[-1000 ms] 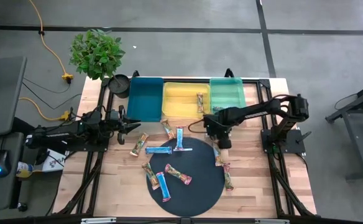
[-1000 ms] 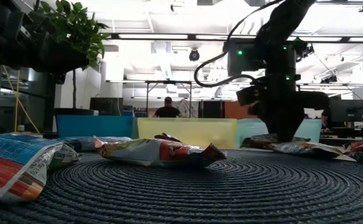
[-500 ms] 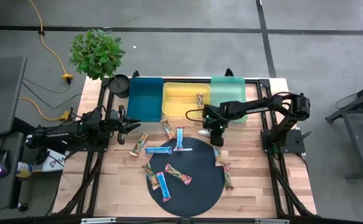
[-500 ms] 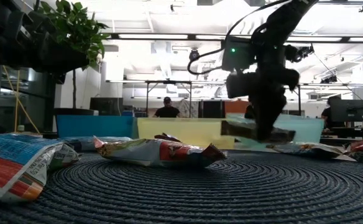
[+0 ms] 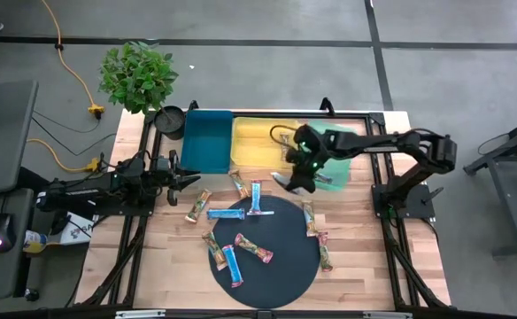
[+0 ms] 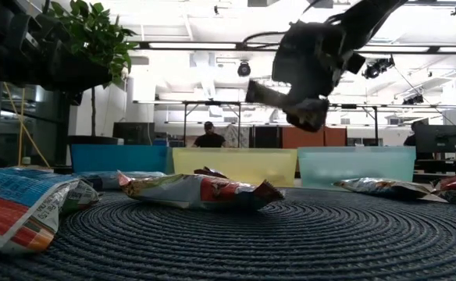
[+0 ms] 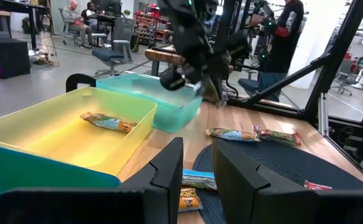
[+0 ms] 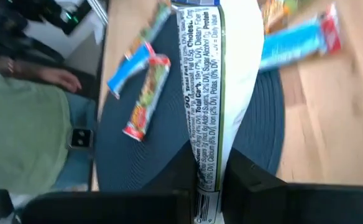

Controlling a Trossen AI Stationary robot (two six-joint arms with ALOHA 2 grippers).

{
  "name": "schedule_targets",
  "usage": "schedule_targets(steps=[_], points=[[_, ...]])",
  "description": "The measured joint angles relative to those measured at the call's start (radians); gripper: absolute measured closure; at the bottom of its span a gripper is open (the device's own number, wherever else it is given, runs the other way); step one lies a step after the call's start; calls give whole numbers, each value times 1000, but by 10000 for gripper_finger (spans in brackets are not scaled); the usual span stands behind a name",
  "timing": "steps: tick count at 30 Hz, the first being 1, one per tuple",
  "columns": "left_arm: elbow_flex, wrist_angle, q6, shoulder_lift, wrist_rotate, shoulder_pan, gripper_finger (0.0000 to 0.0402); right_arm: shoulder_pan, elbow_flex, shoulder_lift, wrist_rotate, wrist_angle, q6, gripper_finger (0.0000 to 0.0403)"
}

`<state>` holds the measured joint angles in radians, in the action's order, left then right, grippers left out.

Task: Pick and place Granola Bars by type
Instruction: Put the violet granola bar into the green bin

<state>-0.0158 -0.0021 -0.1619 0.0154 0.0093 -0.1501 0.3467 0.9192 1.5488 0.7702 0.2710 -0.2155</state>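
My right gripper (image 5: 298,175) is shut on a granola bar (image 5: 283,182) in a silvery-white wrapper whose printed back faces the wrist camera (image 8: 209,93). It hangs in the air near the front of the yellow tray (image 5: 257,146) and the green tray (image 5: 329,142); the low view shows it high above the table (image 6: 302,78). One bar (image 7: 109,122) lies in the yellow tray. Several blue, tan and silvery bars lie flat on and around the round black mat (image 5: 263,252). My left gripper (image 5: 188,180) waits open at the table's left, beside the teal tray (image 5: 207,140). My right gripper pinches the bar between its two fingers (image 8: 250,180), on the wrapper near one end (image 8: 207,186). The bar runs along the fingers and sticks out past their tips. It is lifted clear of the table and the mat.
The three trays stand side by side at the far edge. A potted plant (image 5: 137,75) and a black pot (image 5: 170,120) are beyond the far left corner. A person in green, one hand (image 8: 54,78) showing, stands by the table's edge.
My right gripper has risen from the table at the mat's right edge with the bar in its fingers. It has swung up, toward the far edge and leftward to the trays, tipping as it went. The bar, lying flat before, is now lifted clear.
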Motion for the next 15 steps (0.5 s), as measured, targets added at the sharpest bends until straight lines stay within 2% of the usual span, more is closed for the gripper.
schedule_targets(steps=[10, 15], points=[[0, 0, 0, 0, 0, 0, 319, 53, 1, -136, 21, -190, -73, 372], [0, 0, 0, 0, 0, 0, 319, 73, 1, -197, -29, -221, -81, 378]])
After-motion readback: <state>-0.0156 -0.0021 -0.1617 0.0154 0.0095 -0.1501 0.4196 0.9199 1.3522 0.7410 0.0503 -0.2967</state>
